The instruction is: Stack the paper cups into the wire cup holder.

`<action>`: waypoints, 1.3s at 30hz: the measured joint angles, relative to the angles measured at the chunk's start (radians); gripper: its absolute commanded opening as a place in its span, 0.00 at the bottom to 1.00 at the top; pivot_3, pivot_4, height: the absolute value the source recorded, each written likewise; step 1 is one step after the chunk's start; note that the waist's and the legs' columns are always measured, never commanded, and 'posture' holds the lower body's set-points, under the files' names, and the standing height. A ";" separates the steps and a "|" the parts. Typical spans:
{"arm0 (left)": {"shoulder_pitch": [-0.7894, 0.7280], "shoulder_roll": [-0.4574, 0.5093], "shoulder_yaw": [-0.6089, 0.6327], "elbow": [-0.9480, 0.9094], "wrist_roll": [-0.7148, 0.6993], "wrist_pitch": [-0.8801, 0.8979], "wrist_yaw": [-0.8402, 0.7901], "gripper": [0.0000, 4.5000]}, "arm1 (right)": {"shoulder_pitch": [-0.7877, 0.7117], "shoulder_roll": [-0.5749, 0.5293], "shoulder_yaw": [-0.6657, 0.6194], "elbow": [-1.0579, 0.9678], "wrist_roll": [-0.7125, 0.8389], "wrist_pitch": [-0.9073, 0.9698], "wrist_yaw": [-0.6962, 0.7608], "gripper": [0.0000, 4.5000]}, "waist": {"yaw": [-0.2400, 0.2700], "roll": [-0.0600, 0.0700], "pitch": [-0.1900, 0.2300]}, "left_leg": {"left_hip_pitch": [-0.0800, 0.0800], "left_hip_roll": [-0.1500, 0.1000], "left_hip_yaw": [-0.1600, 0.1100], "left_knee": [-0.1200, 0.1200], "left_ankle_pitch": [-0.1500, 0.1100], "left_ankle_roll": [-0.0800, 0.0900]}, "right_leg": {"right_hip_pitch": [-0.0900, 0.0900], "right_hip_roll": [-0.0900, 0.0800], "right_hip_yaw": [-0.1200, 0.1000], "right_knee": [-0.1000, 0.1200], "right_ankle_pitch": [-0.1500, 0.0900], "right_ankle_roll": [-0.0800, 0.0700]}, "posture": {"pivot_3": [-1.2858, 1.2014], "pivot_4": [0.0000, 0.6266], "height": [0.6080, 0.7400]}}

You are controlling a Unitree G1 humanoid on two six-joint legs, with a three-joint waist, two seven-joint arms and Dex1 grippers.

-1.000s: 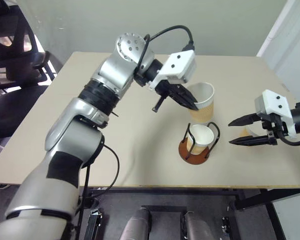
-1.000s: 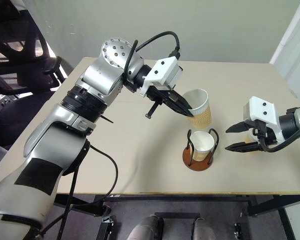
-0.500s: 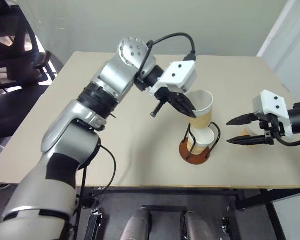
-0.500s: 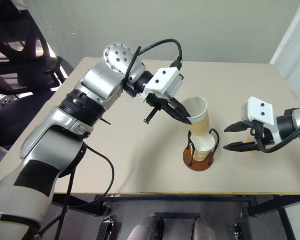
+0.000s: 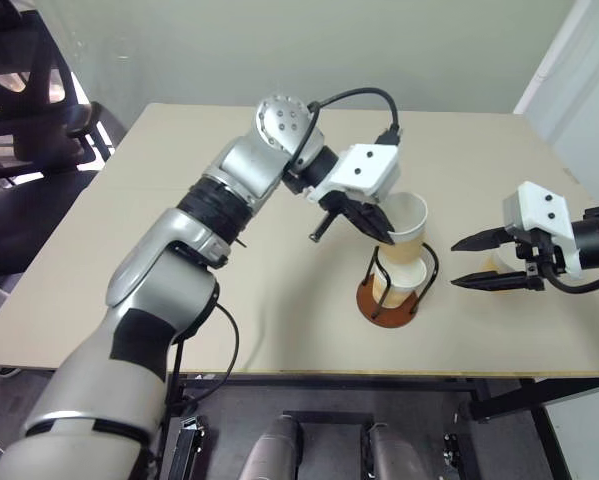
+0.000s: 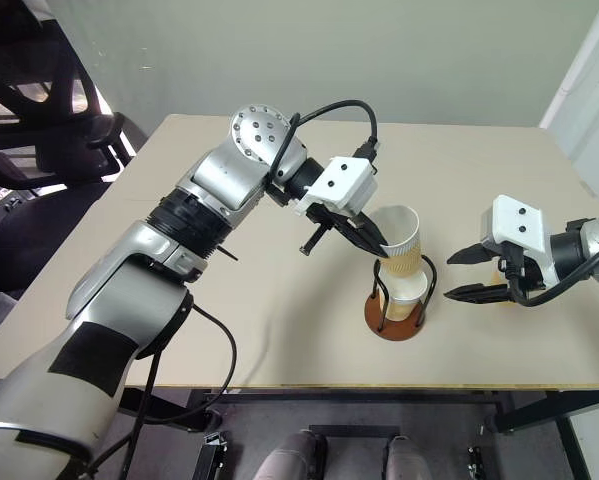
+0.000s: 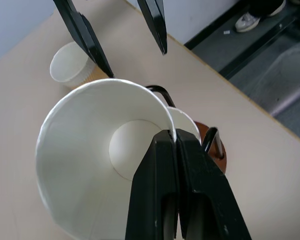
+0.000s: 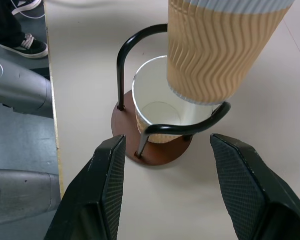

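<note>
Pinched at the rim between the closed fingers of the left gripper (image 5: 384,232), one finger inside and one outside: a ribbed tan paper cup (image 5: 405,226), upright with a slight tilt, its base reaching the mouth of a second cup (image 8: 157,114); that second cup seated in the wire cup holder (image 5: 391,303), between the two black arches (image 8: 120,65) on the reddish-brown round base (image 8: 155,154), directly below the left gripper's hold; bottom of the held cup level with the arch tops, whether touching the cup beneath cannot be told. Off to the holder's right side, the right gripper (image 5: 477,261), fingers spread wide and gripping nothing, tips aimed toward the holder but well apart from it; in its wrist view, holder and both cups framed between its two black fingers (image 8: 107,172). Just behind the right gripper, partly hidden by it, a third cup (image 7: 71,65) standing upright on the beige table (image 5: 179,200).
</note>
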 measured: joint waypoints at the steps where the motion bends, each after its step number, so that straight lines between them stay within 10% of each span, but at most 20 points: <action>1: 0.000 -0.001 -0.001 0.008 0.008 -0.009 0.000 0.01 | 0.000 0.000 0.000 0.000 0.000 -0.001 0.000 0.59 | 0.000 0.000 0.000 | 0.000 0.000 0.000 0.000 0.000 0.000 | 0.000 0.000 0.000 0.000 0.000 0.000 | 0.52 0.24 1.00; 36: -0.016 0.044 -0.195 -0.046 -0.107 0.017 -0.001 0.01 | -0.008 -0.007 0.000 0.009 -0.008 -0.011 0.001 0.59 | 0.002 0.000 0.000 | 0.000 -0.002 0.000 0.000 -0.001 0.001 | 0.001 -0.001 0.000 -0.001 0.000 0.001 | 0.52 0.24 1.00; 39: -0.016 0.014 -0.152 -0.013 -0.094 0.019 -0.001 0.21 | -0.010 -0.007 0.000 0.014 -0.011 -0.012 0.001 0.59 | 0.003 0.000 0.000 | 0.000 -0.002 -0.001 0.000 -0.001 0.001 | 0.001 -0.001 0.000 -0.001 0.000 0.002 | 0.52 0.24 1.00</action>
